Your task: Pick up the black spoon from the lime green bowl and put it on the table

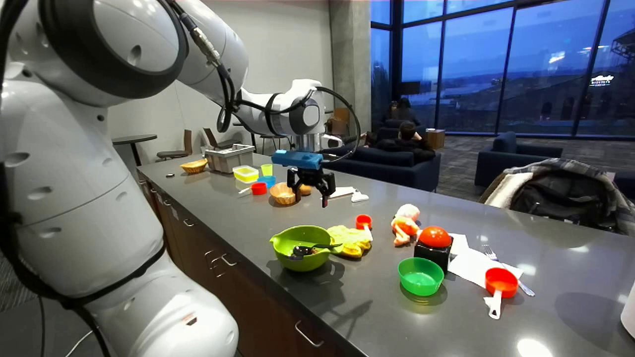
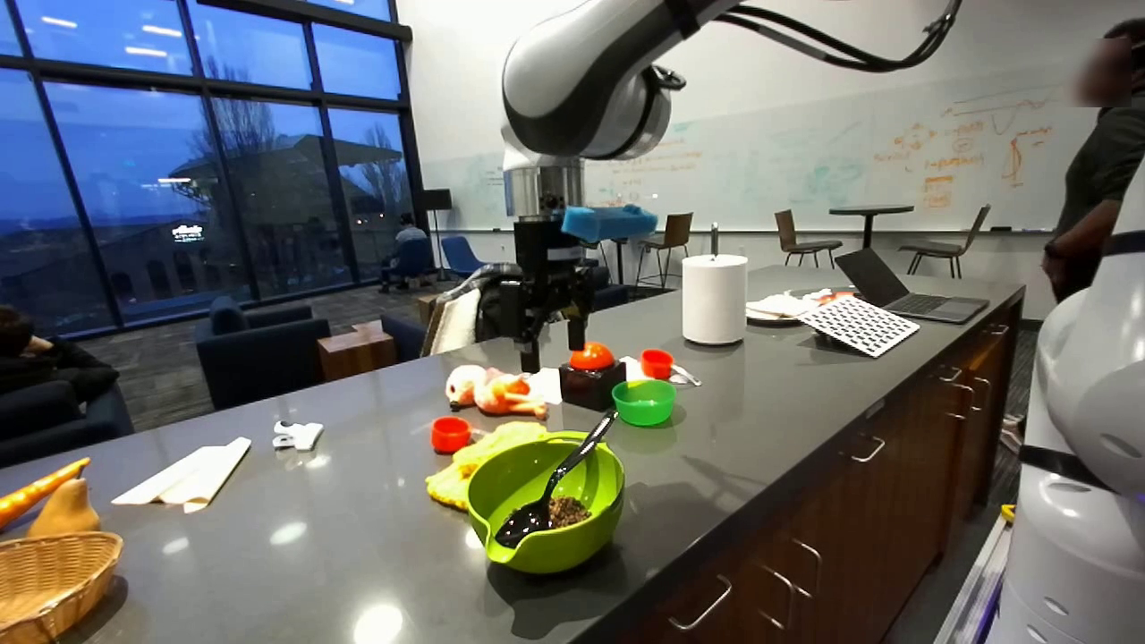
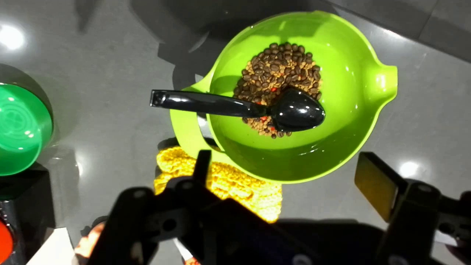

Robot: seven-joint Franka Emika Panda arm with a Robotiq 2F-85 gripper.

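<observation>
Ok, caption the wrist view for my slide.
Black spoon in a lime green bowl of dark beans, its handle reaching past the rim, the jaws open.

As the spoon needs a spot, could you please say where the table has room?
Bare table shows between the wicker basket and lime green bowl, and between the green dish and cabinet fronts. It is crowded around the yellow cloth, red cup and toy.

Black-cabled white arm [image 1: 114, 193], black tool [image 1: 311, 200]

Wrist view: yellow cloth [image 3: 254, 189], partly hidden under the jaws
The left edge cuts the green dish [image 3: 18, 125], well outside them.
</observation>
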